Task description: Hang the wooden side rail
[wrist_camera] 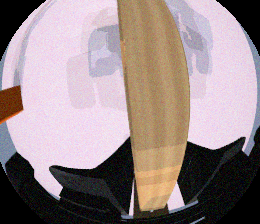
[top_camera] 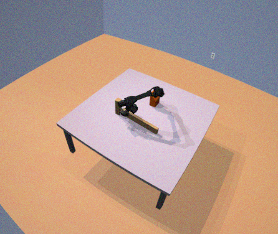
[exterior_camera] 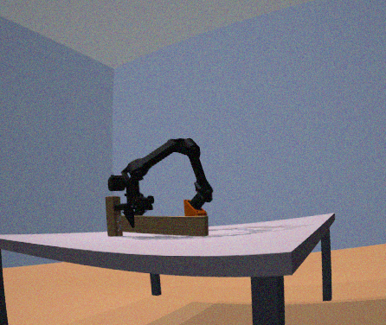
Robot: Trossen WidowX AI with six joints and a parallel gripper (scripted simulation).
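The long wooden side rail [top_camera: 143, 123] [exterior_camera: 170, 226] [wrist_camera: 155, 85] runs from the headboard post out over the table, its far end down at the tabletop. The upright wooden headboard post [top_camera: 118, 106] [exterior_camera: 113, 216] stands at the rail's near end. My gripper [exterior_camera: 131, 224] [wrist_camera: 148, 137] points down and is shut on the rail close to the post, one finger on each side. In the top view the arm hides the fingers. In the exterior view the rail's end is right beside the post. The steel hooks, the slot and the pins cannot be made out.
The arm's orange base block [top_camera: 154, 100] [exterior_camera: 192, 208] [wrist_camera: 9, 106] stands on the table [top_camera: 176, 158] [exterior_camera: 218, 247] behind the rail. The arm arches from it over to the post. The post is very close to the gripper.
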